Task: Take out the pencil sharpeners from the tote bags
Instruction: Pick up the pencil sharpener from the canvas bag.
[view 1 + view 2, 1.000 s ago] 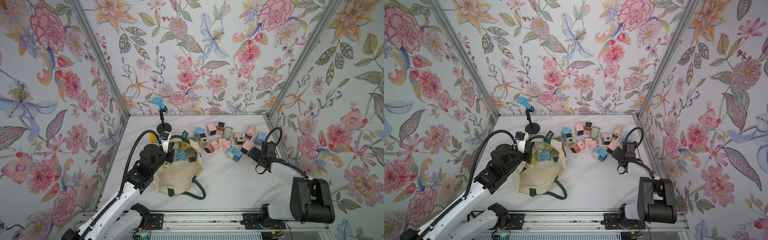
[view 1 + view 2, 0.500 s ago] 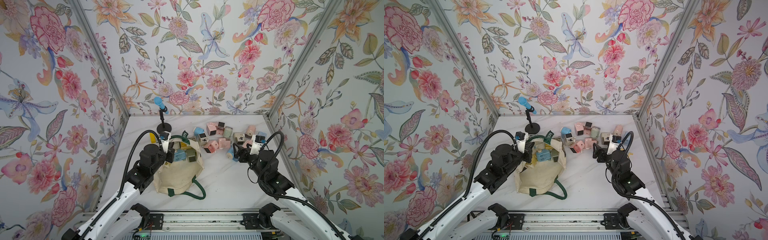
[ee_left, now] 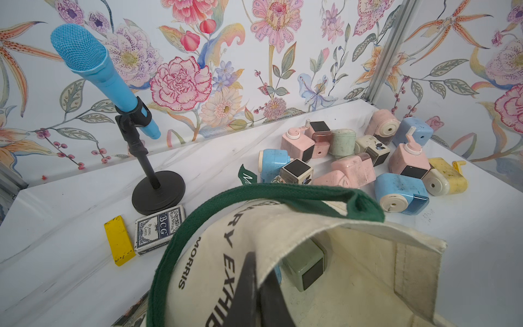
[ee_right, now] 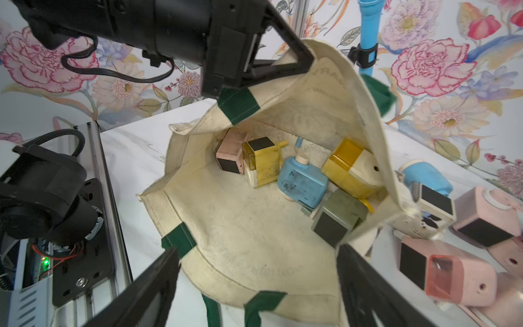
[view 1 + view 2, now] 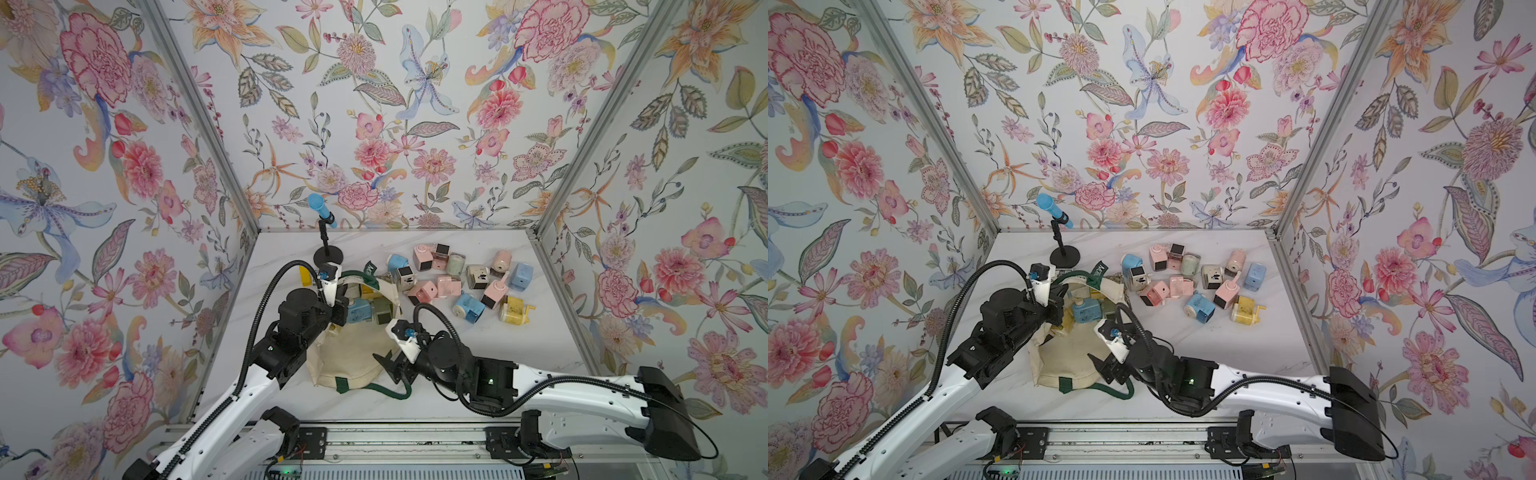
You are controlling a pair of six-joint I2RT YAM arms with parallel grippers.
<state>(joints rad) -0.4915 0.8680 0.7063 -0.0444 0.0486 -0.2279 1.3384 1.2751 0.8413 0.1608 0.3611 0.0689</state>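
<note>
Cream canvas tote bag (image 5: 349, 361) with dark green strap handles, slumped on the near-left part of the white marble-look table (image 5: 519, 340), mouth gaping. Contents, right wrist view: five boxy plastic pencil sharpeners (image 4: 302, 181) (pink, yellow, blue, yellow-and-cream, sage green), bunched against the far inner side, with bare canvas floor open before them. Left gripper (image 5: 340, 311): jaws pinched tight on the bag's far-left rim, holding it raised, as one second ago. Right gripper (image 5: 392, 368): jaws spread wide, empty, poised over the near rim; one second ago it stood far right at the loose pile. Loose pile: about a dozen pastel sharpeners (image 5: 457, 282) on the table right of the bag, the nearest just beside its far-right rim. A yellow crank sharpener (image 5: 513, 309) lies where that gripper was. Bare marble runs from the pile to the front edge and along the right wall. Behind the bag, on the left, close together: flat yellow bar (image 3: 119, 240), dark card deck (image 3: 158, 229), blue microphone on black stand (image 3: 113, 93).
</note>
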